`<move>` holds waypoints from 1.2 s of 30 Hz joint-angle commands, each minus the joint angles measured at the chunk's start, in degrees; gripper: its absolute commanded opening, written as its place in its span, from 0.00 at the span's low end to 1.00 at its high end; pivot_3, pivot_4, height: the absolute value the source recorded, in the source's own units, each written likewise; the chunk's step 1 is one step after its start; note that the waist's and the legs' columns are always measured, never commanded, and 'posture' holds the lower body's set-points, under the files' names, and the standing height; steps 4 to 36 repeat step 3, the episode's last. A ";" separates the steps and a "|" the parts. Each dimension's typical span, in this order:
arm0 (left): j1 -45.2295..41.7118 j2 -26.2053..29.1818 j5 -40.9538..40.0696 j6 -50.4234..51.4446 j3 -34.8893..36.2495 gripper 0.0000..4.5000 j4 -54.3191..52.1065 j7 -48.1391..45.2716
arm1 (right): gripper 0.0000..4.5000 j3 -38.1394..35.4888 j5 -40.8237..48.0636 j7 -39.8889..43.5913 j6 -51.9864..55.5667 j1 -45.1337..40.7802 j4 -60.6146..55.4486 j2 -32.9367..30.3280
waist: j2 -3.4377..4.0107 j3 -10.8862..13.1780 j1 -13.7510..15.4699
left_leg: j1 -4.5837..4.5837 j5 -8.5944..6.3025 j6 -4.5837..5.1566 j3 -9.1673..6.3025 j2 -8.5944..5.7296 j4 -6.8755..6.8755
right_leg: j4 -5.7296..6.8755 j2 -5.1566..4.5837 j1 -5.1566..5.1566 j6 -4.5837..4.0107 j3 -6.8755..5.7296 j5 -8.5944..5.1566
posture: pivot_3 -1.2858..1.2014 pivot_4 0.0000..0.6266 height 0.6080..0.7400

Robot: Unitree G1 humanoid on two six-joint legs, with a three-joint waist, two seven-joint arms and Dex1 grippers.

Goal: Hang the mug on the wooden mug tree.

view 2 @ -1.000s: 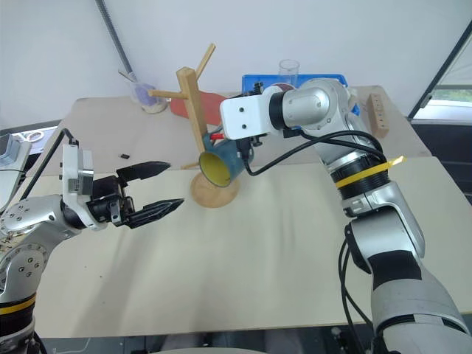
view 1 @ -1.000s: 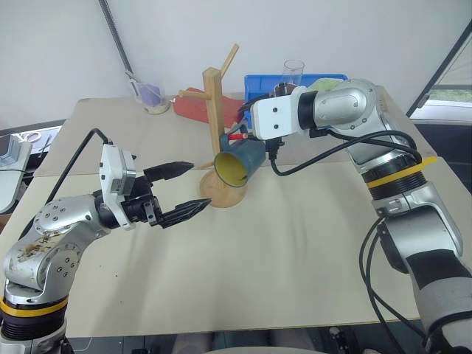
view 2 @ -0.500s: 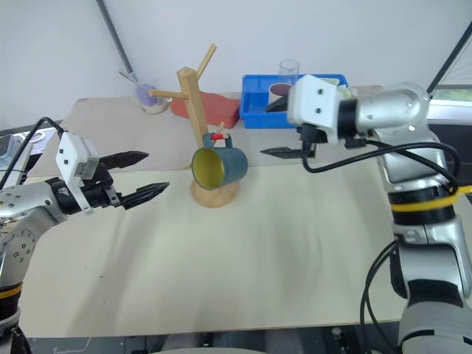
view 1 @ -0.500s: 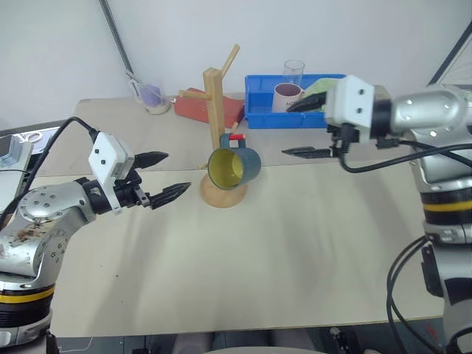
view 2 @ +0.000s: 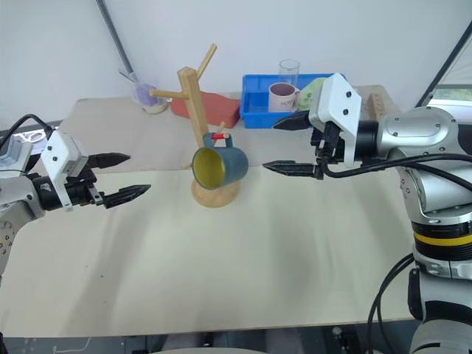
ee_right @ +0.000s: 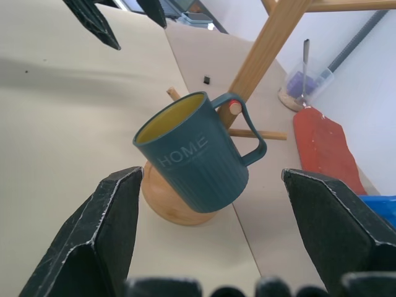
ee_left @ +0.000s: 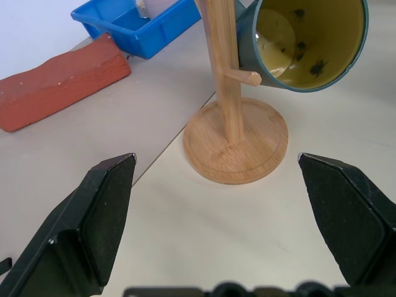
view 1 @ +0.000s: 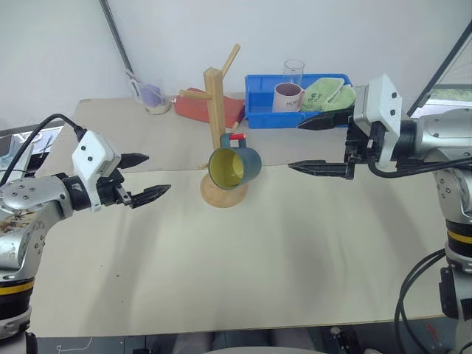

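left hand [view 1: 141, 177] open, right hand [view 1: 311, 144] open

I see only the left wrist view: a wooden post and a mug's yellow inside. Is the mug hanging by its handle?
Observer: Yes. The mug hangs by its handle on the red-tipped peg of the mug tree.
Operator: Is the right gripper holding it?
Observer: No. The right gripper is open and apart from the mug, on its right.
Operator: What stands behind the blue tray's wall?
Observer: A pale mug and a green cloth lie in the blue tray.
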 commanded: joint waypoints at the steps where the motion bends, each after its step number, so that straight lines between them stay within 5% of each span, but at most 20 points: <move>1: -1.90 0.52 -0.82 -0.41 2.17 1.00 -0.28 -0.30 | 0.89 -1.57 0.88 -1.10 0.48 -0.43 -1.55 -0.75 | -0.02 0.01 0.03 | 0.00 0.00 0.00 -0.01 0.00 0.00 | 0.00 0.01 0.00 0.00 -0.01 0.00 | 0.52 0.24 1.00; 36: -1.60 0.55 -1.19 -0.99 2.39 1.00 -0.27 -1.52 | 0.89 -1.56 1.09 -1.35 0.55 -0.44 -1.60 -0.74 | -0.02 0.01 0.02 | 0.00 0.00 0.00 -0.01 0.00 0.00 | 0.01 0.01 0.00 0.00 0.00 0.00 | 0.52 0.24 1.00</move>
